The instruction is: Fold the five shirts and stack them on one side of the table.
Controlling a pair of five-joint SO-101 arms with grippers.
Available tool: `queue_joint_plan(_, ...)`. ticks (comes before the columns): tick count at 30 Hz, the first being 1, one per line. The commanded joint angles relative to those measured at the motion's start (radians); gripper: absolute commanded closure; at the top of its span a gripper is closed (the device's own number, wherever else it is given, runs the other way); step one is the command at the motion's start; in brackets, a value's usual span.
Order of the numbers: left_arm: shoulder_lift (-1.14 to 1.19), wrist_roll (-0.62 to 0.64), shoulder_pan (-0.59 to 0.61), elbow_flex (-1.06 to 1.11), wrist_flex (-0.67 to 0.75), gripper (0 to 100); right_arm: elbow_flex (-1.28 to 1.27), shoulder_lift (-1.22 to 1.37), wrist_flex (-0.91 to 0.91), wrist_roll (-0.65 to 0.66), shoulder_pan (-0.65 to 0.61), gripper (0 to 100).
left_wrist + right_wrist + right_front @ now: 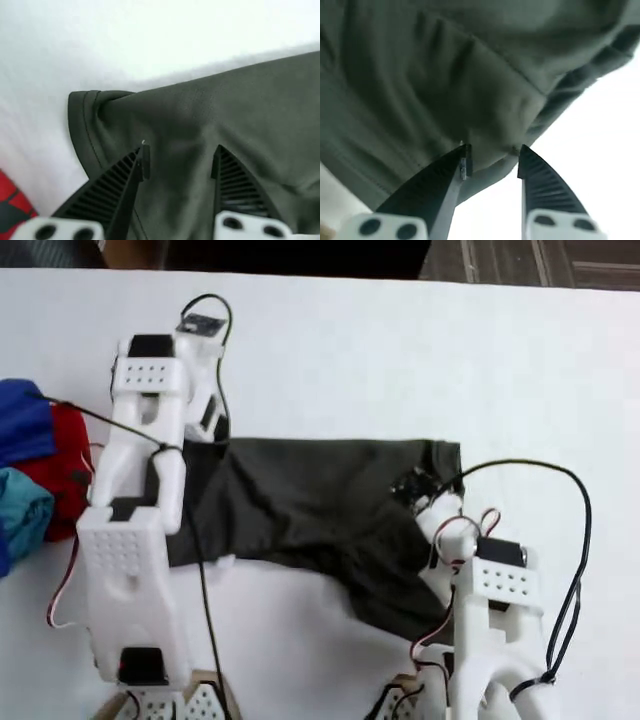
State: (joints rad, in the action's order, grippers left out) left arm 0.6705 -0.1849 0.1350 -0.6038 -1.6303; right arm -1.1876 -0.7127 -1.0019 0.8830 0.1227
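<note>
A dark grey shirt (320,510) lies spread across the middle of the white table, partly folded and creased. My left gripper (208,428) hovers over the shirt's far left corner. In the left wrist view this gripper (180,157) is open above the dark cloth (200,115), close to the hemmed corner (82,115). My right gripper (422,492) is at the shirt's right side. The right wrist view shows it (493,157) open, with a bunched fold of the shirt (485,110) just beyond its tips and nothing pinched.
A pile of blue, red and teal shirts (35,475) sits at the table's left edge beside the left arm. A strip of that red cloth (12,210) appears in the left wrist view. Bare white table (400,360) stretches behind the shirt.
</note>
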Motion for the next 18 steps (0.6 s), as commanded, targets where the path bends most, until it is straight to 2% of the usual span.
queue_joint_plan(1,-0.009,0.012,0.000,-0.036,-0.008,77,0.002,-0.028,0.021,-0.048,0.015,79.1)
queue_joint_plan(14,-0.009,0.008,-0.002,-0.042,-0.006,77,-0.011,-0.004,0.022,-0.040,0.001,78.6)
queue_joint_plan(16,-0.009,0.008,-0.002,-0.042,-0.006,77,-0.011,0.048,0.022,-0.040,-0.036,84.2)
queue_joint_plan(18,-0.009,0.008,0.000,-0.041,-0.006,77,-0.003,0.110,0.053,-0.040,-0.070,94.0)
